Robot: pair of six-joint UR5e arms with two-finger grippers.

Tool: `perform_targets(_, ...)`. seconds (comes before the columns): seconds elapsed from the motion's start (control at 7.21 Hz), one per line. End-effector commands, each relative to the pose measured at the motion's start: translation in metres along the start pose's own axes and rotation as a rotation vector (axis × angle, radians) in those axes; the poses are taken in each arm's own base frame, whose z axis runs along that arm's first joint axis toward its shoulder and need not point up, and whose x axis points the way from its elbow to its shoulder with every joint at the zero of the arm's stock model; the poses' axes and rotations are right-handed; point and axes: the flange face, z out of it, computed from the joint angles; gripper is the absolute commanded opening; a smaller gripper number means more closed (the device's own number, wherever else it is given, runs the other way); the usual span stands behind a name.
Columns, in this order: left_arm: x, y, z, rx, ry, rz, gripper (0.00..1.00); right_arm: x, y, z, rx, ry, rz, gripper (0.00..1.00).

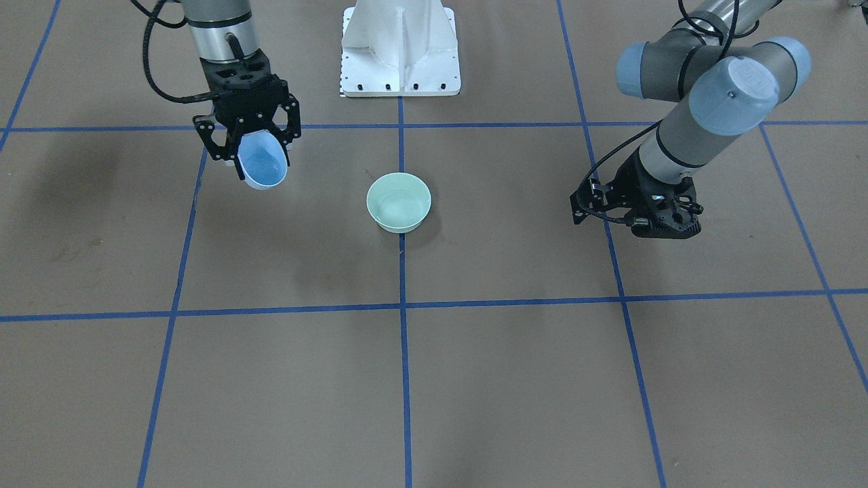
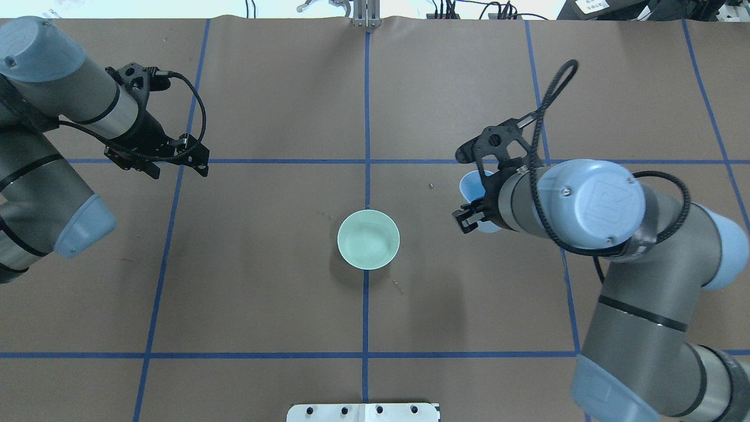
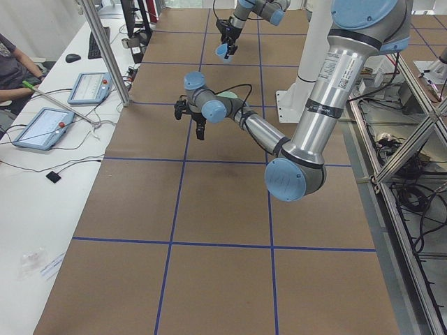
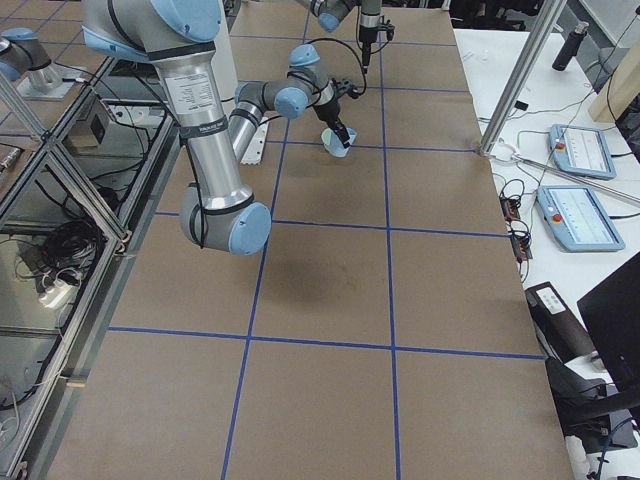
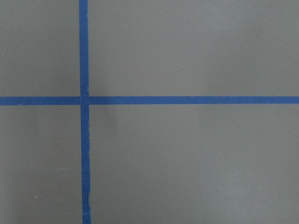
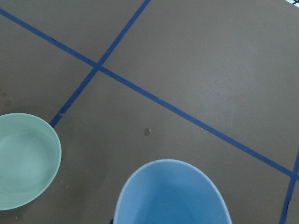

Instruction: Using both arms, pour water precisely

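My right gripper [image 1: 261, 163] is shut on a light-blue cup [image 1: 263, 161], held above the table and tilted so that its mouth shows. From overhead, this cup [image 2: 473, 186] hangs to the right of a mint-green bowl [image 2: 368, 239] that stands on the table's middle line. In the right wrist view a faint pale ring inside the bowl [image 6: 23, 161] looks like water; I cannot tell if the cup [image 6: 170, 196] holds any. My left gripper [image 2: 176, 164] hovers far to the left, open and with nothing in it. The left wrist view shows only bare table.
Blue tape lines [image 1: 401, 305] mark the brown table in squares. The white pedestal base [image 1: 400, 54] stands at the robot's edge. A small drop [image 6: 147, 131] lies near the cup. A person [image 3: 10, 70] and control tablets [image 3: 42, 125] sit at a side desk.
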Motion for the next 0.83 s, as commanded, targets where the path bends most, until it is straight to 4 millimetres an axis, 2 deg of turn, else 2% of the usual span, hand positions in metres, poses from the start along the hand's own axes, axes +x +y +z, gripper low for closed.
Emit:
perform_targets(0.0,0.000,0.000,0.000,0.000,-0.001,-0.005,1.00,0.114,0.033,0.009,0.010,-0.040,0.101,0.05)
perform_targets(0.14,0.002,0.001,0.001,0.000,-0.001,-0.010,1.00,0.155,0.059,0.012,0.036,-0.054,0.125,0.05)
perform_targets(0.28,0.003,0.002,0.001,0.000,0.001,-0.021,1.00,0.196,0.086,0.031,0.086,-0.061,0.139,0.05)
perform_targets(0.42,0.004,0.002,0.000,0.003,0.002,-0.021,1.00,0.223,0.105,0.051,0.154,-0.091,0.137,0.05)
perform_targets(0.69,0.009,0.002,-0.002,0.007,0.007,-0.025,1.00,0.263,0.126,0.080,0.270,-0.055,0.159,0.05)
